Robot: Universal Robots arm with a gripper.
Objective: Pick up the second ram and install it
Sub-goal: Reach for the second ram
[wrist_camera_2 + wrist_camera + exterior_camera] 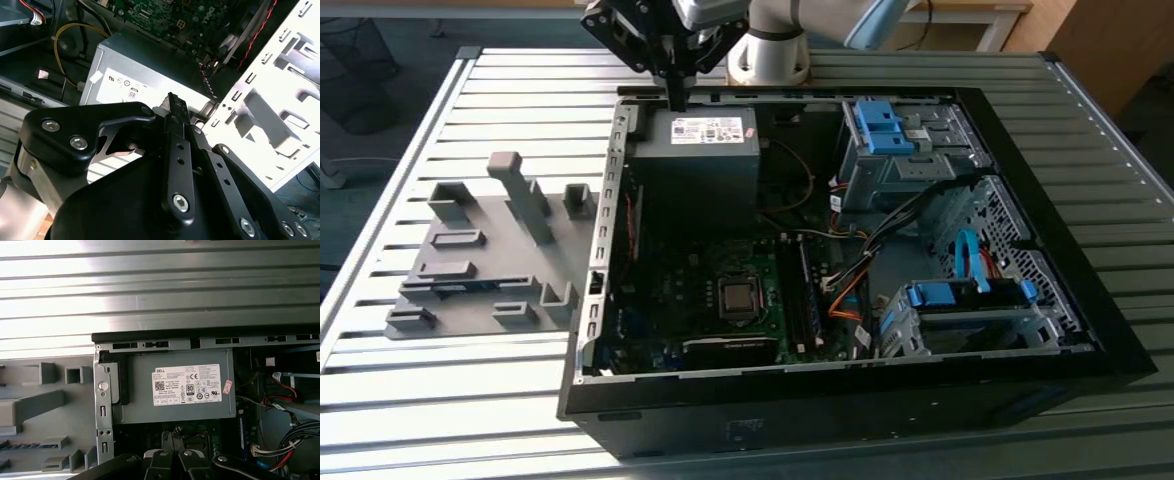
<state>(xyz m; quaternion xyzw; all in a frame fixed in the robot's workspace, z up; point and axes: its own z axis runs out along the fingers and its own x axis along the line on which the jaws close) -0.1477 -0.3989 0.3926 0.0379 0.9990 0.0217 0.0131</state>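
Jaws clenched on nothing, the gripper [678, 97] hangs at the top centre of the exterior view, its tips just above the grey power supply [700, 150] in the back corner of the open computer case [1067, 335]. In the first wrist view the tips [172, 436] point down at the edge of that same box.

The pickup is not yet made. What seems to be the second ram [460, 286] stands on edge in a slot of the grey holder plate [494, 262] on the slatted worktop [454, 400], at the exterior view's left, well apart from the gripper. It reads as a long, thin, dark bluish strip set low between the upright grey blocks.

By my judgement, taking it calls for released jaws lined up across the stick's thin faces, a squarely centred hold, and a level carry to the motherboard [707, 300].
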